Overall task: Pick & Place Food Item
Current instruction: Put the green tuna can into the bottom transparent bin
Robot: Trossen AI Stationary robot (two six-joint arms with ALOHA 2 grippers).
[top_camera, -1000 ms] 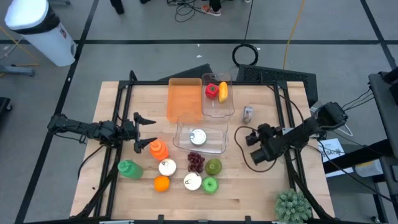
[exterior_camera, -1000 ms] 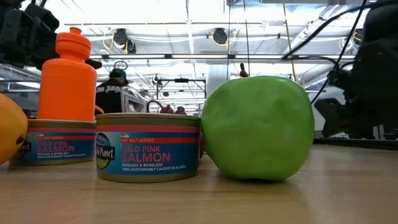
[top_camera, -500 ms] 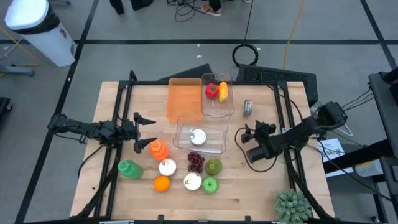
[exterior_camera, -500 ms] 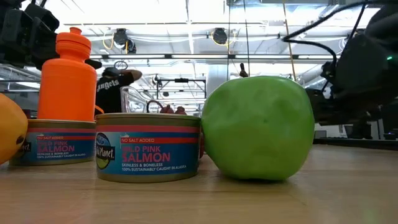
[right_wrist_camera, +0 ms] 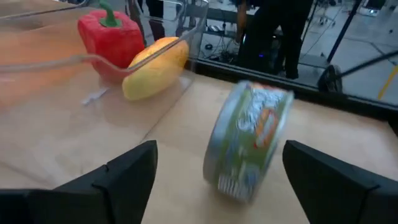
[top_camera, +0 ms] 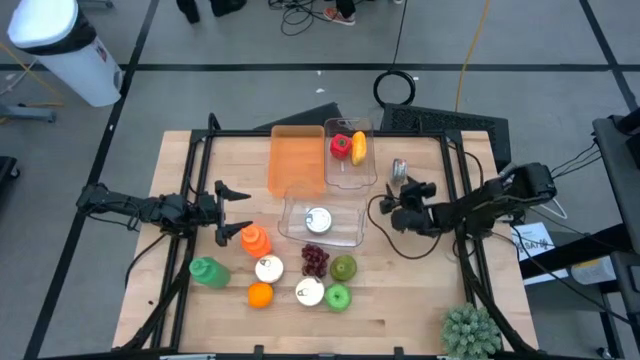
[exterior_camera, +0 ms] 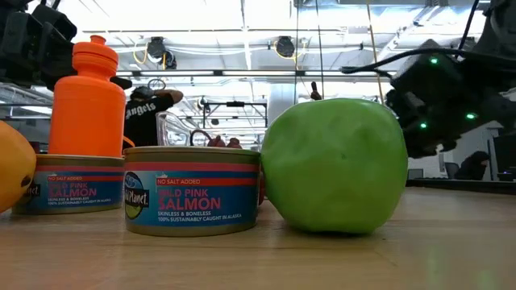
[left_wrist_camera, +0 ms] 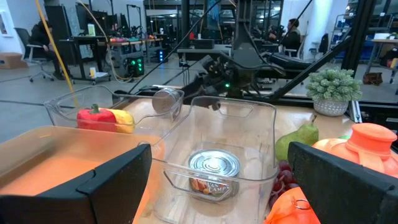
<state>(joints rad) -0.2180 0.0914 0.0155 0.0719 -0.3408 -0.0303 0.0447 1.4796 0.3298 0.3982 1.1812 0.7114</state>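
Right gripper [top_camera: 402, 193] now advanced to right of centre in the high view, fingers wider than before, empty, probably lining up on the tin [right_wrist_camera: 249, 140] lying just ahead, not yet grasped.

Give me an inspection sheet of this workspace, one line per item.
Surface: wooden table.
Job's things: can on its edge by right gripper, not held; red pepper and yellow fruit in clear bin; tin in second clear bin.
Clutter: orange bin, bottles, fruit, grapes, tins.
Grippers: right open toward can; left gripper open, waiting.
Cables: cable loop on floor.
Surroundings: white bin, potted plant.
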